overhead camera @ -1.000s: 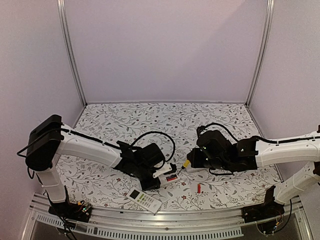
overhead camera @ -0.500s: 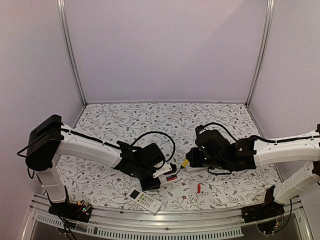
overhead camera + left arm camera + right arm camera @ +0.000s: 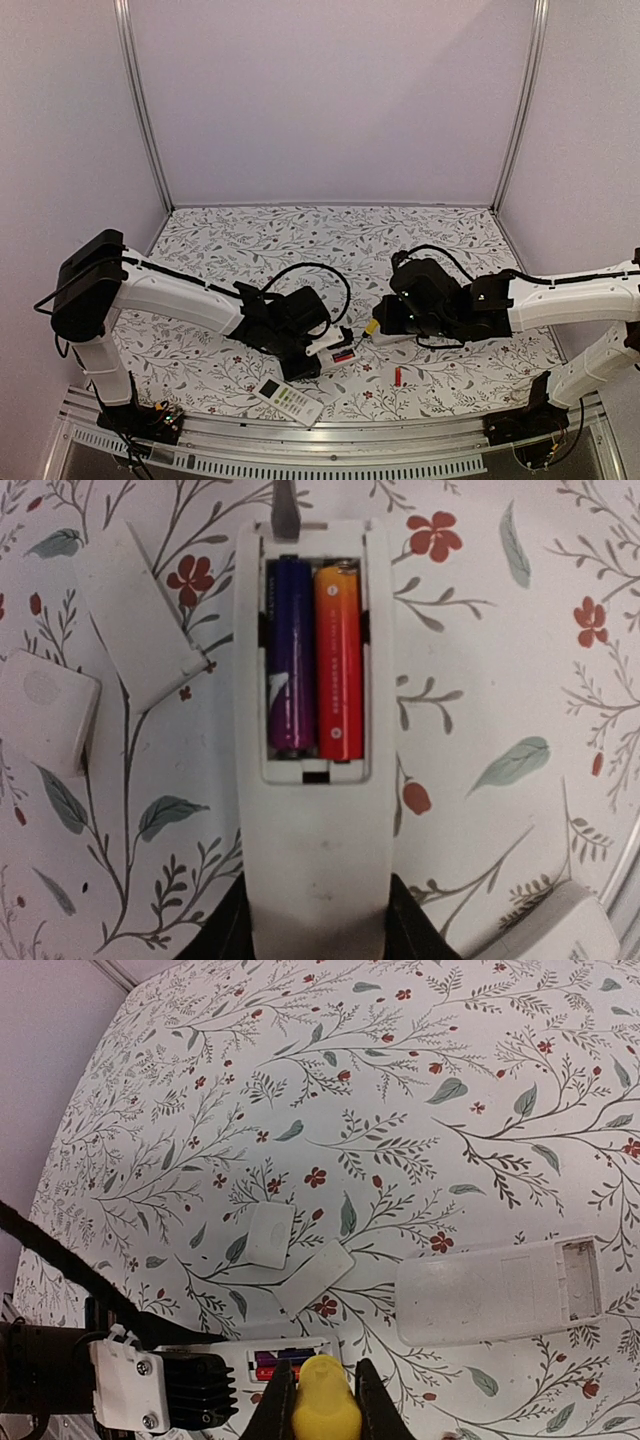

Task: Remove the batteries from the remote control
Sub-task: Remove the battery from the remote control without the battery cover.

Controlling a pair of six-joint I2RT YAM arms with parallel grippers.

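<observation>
Your left gripper point(image 3: 318, 935) is closed part way on the near end of the remote control point(image 3: 315, 820), one finger on each side; in its open compartment two batteries lie side by side, the dark blue battery point(image 3: 290, 660) at 12 o'clock of the red-orange battery point(image 3: 338, 660); your right gripper point(image 3: 324, 1392) is clamped tight on the yellow screwdriver point(image 3: 326, 1418), whose tip is at the compartment's 3 o'clock edge; a loose red battery point(image 3: 397, 376) lies on the table point(image 3: 250, 240), at 4 o'clock of the remote.
</observation>
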